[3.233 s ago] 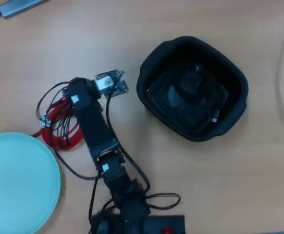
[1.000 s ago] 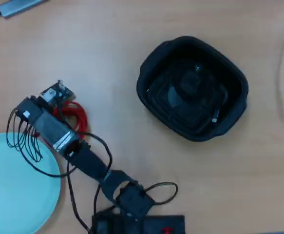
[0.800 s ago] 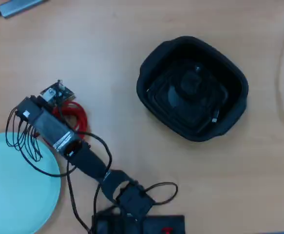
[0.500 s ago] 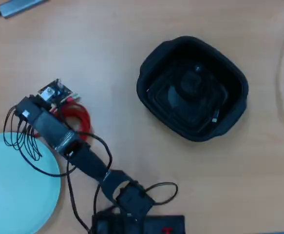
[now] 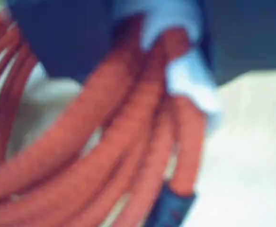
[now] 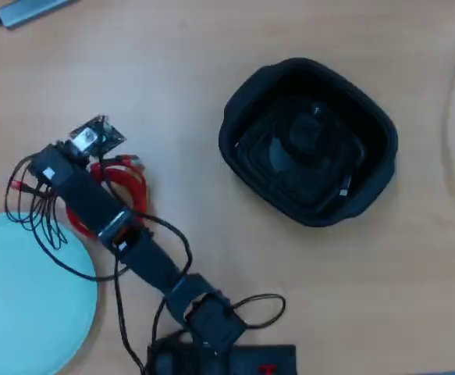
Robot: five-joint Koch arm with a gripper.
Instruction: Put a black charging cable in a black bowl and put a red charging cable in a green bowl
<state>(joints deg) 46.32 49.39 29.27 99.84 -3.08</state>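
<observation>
one relation matters: red charging cable (image 6: 126,187) under gripper (image 6: 94,156), left-centre of overhead view; green bowl (image 6: 24,305) lower left, close by. jaw gap hidden, but jaws gripping the cable.

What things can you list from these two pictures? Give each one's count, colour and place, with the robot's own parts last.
Red cable: one, bright red, coiled on the table beside the green dish, partly under the arm; fills the wrist view.
Green dish: one, pale mint, bottom left of the overhead view, nothing in it.
Black bowl: one, matte black, right of centre.
Black cable: one, dark coil inside the black bowl, hard to make out.
Grey device: one, top left corner.
Table: one, light wood.
Arm: one, black, reaching from the bottom edge; its gripper is closed on the red cable.
</observation>
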